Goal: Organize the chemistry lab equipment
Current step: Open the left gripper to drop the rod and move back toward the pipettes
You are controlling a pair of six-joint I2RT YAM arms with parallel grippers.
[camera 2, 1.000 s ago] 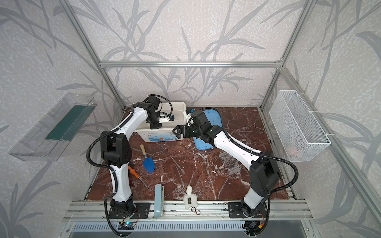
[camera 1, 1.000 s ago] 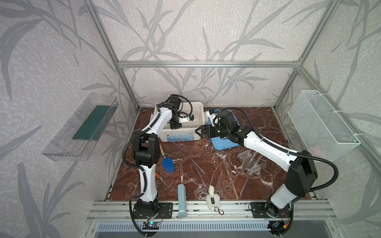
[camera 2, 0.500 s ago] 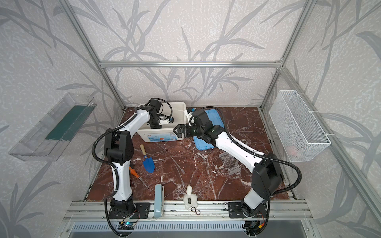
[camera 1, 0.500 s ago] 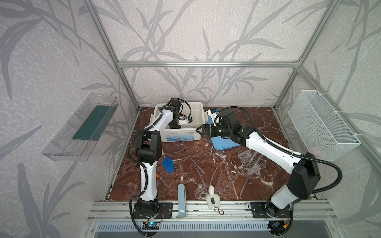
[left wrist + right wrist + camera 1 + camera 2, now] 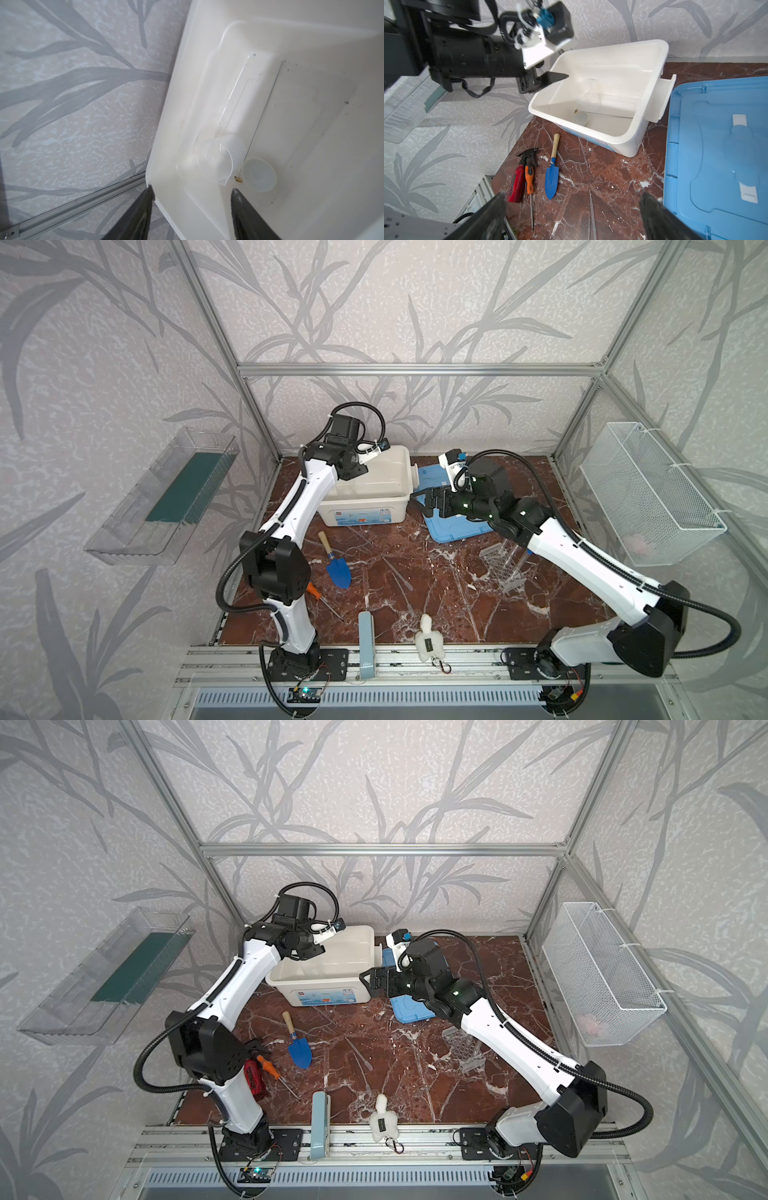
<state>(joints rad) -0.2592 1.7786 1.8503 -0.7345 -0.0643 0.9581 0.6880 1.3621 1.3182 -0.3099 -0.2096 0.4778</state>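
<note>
The left gripper [image 5: 192, 188] has spread its jaws since a second ago and now hangs empty over a corner of the bin [image 5: 652, 62]. The beaker [image 5: 216, 160] sits inside, just beside the dish [image 5: 259, 174]. The right gripper [image 5: 573, 193] gapes wide and empty above the left edge of the blue lid. The rack [image 5: 500, 568] stands near the lid [image 5: 453, 526].

Left pincer [image 5: 192, 189] and right pincer [image 5: 573, 195] each gape wide, gripping nothing.

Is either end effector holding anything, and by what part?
Nothing is held. The left end effector is open above the white bin, the beaker lying free inside; the right end effector is open and empty.
</note>
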